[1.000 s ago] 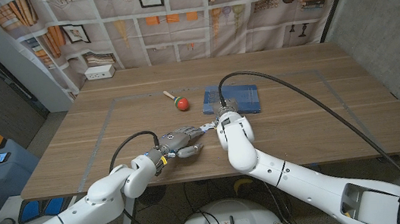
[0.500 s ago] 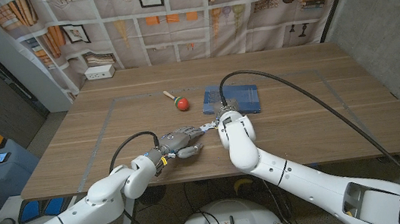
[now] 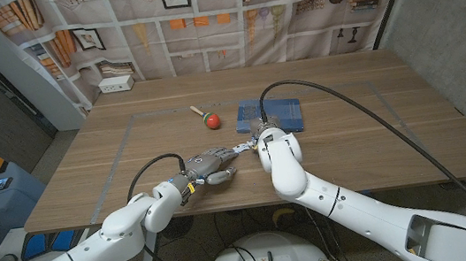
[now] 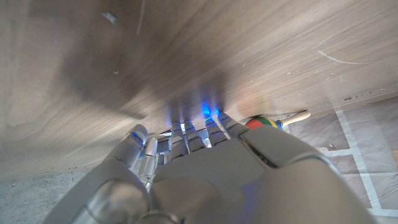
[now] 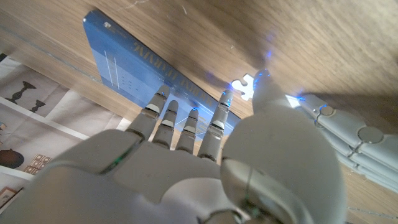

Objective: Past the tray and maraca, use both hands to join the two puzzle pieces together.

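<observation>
From the head view, my left hand (image 3: 209,164) reaches in along the near-middle of the table (image 3: 368,145), fingers stretched toward my right hand (image 3: 262,134), and the two nearly meet. Between them I can make out one small pale puzzle piece (image 3: 242,149), right at my left fingertips. Whether my left is pinching it or just touching it I cannot tell, and my right hand's fingers are hidden behind its own wrist here. Beyond the hands lie one blue tray (image 3: 270,115) and one red-headed maraca (image 3: 206,118), near each other, the tray right by my right hand.

Left wrist view: my left hand (image 4: 205,177) has its fingers lying close together, pointing across the wood, blue light at the tips. No piece visible here. The maraca (image 4: 273,121) sits past my fingertips.

Right wrist view: my right hand (image 5: 199,162) has its fingers side by side, slightly apart, tips down near the tray (image 5: 134,71). The thumb points at a white notched puzzle piece (image 5: 247,84) lying on the wood just beside it; I cannot say whether it is gripped.

Count: one tray, one maraca, and only one piece I can be sure of. My judgement: hands are together at the meeting spot, but no finished joint is visible, so the pressing-together looks not yet done.
</observation>
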Controlling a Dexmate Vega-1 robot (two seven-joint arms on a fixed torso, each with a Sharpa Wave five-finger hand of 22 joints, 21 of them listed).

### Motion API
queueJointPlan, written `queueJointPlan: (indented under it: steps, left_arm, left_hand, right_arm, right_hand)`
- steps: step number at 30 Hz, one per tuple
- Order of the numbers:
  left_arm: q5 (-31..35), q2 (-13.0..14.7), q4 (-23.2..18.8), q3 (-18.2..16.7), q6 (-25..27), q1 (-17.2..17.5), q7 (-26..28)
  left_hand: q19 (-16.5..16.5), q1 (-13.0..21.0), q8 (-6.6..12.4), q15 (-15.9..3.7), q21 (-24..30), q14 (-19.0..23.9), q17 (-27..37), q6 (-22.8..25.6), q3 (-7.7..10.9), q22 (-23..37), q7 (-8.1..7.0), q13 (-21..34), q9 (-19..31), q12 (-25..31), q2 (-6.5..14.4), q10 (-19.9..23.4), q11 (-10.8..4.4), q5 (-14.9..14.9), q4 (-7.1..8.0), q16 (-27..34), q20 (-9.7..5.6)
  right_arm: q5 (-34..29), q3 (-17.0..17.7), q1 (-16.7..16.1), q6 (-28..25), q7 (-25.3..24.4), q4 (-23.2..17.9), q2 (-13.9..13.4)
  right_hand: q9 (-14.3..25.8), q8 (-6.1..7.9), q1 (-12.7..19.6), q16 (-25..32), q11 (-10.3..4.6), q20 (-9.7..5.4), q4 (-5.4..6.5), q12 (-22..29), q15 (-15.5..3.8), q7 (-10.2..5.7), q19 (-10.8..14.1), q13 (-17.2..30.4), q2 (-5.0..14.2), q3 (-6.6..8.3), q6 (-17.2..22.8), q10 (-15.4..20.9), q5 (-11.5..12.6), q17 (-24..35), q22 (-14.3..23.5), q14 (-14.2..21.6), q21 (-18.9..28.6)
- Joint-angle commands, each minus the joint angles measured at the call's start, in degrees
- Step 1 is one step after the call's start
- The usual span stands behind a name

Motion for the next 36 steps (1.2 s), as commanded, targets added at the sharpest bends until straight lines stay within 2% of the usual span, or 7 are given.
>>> queueJointPlan:
  steps: [1, 8, 11, 18, 19, 27, 36]
  left_arm:
    - [0.1, 0.1, 0.2, -0.1, -0.5, -0.2, 0.1]
    - [0.2, 0.2, 0.1, -0.1, -0.6, -0.3, -0.1]
    - [0.2, 0.3, 0.0, -0.2, -0.5, -0.3, -0.1]
    - [0.3, 0.4, 0.0, -0.2, -0.6, -0.3, -0.3]
    - [0.3, 0.4, 0.0, -0.2, -0.7, -0.3, -0.4]
    - [0.6, 0.5, -0.2, -0.3, -0.6, -0.3, -0.3]
    - [1.2, 0.5, -0.3, -0.5, -0.6, -0.1, 0.5]
  left_hand:
    - [0.4, 0.7, 0.13, -7.48, 0.2, 0.2, 0.1, 0.5, 0.29, 0.2, -0.23, 0.1, 0.2, 0.4, 5.6, 0.4, 0.06, -0.1, -0.30, 0.2, -4.27]
    - [0.5, 0.7, 0.13, -7.49, 0.2, 0.3, 0.1, 0.5, 0.28, 0.2, -0.24, 0.1, 0.2, 0.4, 5.6, 0.5, 0.03, -0.1, -0.37, 0.2, -4.24]
    - [0.5, 0.7, 0.13, -7.51, 0.2, 0.3, 0.1, 0.5, 0.27, 0.2, -0.20, 0.1, 0.2, 0.4, 5.6, 0.5, 0.04, -0.1, -0.38, 0.2, -4.24]
    - [0.5, 0.8, 0.14, -7.47, 0.2, 0.3, 0.1, 0.6, 0.26, 0.2, -0.16, 0.1, 0.2, 0.4, 5.6, 0.5, -0.07, -0.1, -0.41, 0.2, -4.24]
    - [0.5, 0.8, 0.14, -7.51, 0.2, 0.3, 0.1, 0.6, 0.25, 0.2, -0.16, 0.1, 0.2, 0.4, 5.6, 0.5, -0.02, -0.1, -0.41, 0.2, -4.24]
    - [0.5, 0.8, 0.13, -7.48, 0.1, 0.2, 0.1, 0.6, 0.22, 0.2, -0.16, 0.1, 0.2, 0.4, 5.6, 0.5, -0.01, -0.1, -0.44, 0.2, -4.27]
    - [0.2, 0.8, 0.11, -7.22, 0.0, -0.1, 0.1, 0.6, 0.13, 0.2, -0.18, 0.1, 0.2, 0.3, 5.6, 0.4, -0.19, -0.1, -0.50, 0.1, -4.31]
  right_arm:
    - [1.1, 1.5, -1.4, 0.1, -2.9, -3.4, -0.5]
    - [2.0, 2.3, -2.2, 0.2, -4.6, -4.5, -0.9]
    - [2.7, 2.8, -2.5, 0.0, -5.2, -4.8, -0.8]
    - [3.9, 3.0, -2.8, -0.5, -7.3, -4.7, -0.9]
    - [3.7, 2.9, -2.9, -0.6, -7.7, -4.5, -1.0]
    - [5.6, 3.0, -3.1, -0.9, -10.2, -4.3, -1.3]
    - [8.5, 2.9, -2.8, -1.5, -12.7, -3.9, -2.0]
  right_hand:
    - [0.2, -0.38, -0.9, -0.1, 0.00, 0.09, 0.42, 0.2, -0.02, 0.12, -0.1, 0.0, 0.15, -0.31, -0.2, -0.4, 0.5, 0.4, 0.2, 0.1, 0.0]
    - [0.2, -1.33, -2.5, -0.2, 0.17, 0.18, 0.95, 0.3, 0.14, 0.72, -0.1, 0.0, -0.10, -0.99, -2.1, -0.4, 0.7, 0.4, 0.2, 0.0, 0.1]
    - [0.2, -1.75, -5.3, -0.2, 0.44, 0.23, 1.92, 0.4, 0.23, 0.91, 0.0, 0.0, -0.79, -2.23, -2.6, -0.5, 1.1, 0.5, 0.2, 0.1, 0.1]
    - [0.3, -2.86, -8.8, -0.3, 0.38, 0.19, 3.31, 0.4, 0.27, 1.27, -0.1, 0.1, -0.91, -3.61, -4.7, -0.7, 1.8, 0.6, 0.2, 0.1, 0.1]
    - [0.4, -3.26, -10.4, -0.3, 0.39, 0.18, 4.06, 0.5, 0.30, 1.53, -0.1, 0.1, -0.63, -4.12, -5.4, -0.7, 2.1, 0.6, 0.2, 0.1, 0.1]
    - [0.5, -5.00, -14.2, -0.4, 0.56, 0.22, 5.51, 0.5, 0.21, 2.40, -0.2, 0.1, -0.60, -5.62, -8.9, -0.7, 2.8, 0.7, 0.2, 0.3, 0.1]
    - [0.7, -5.52, -18.7, -0.5, 0.70, 0.38, 7.53, 0.6, 0.27, 2.79, -0.2, 0.0, -0.49, -7.31, -9.7, -0.7, 3.3, 0.8, 0.2, 0.3, 0.1]
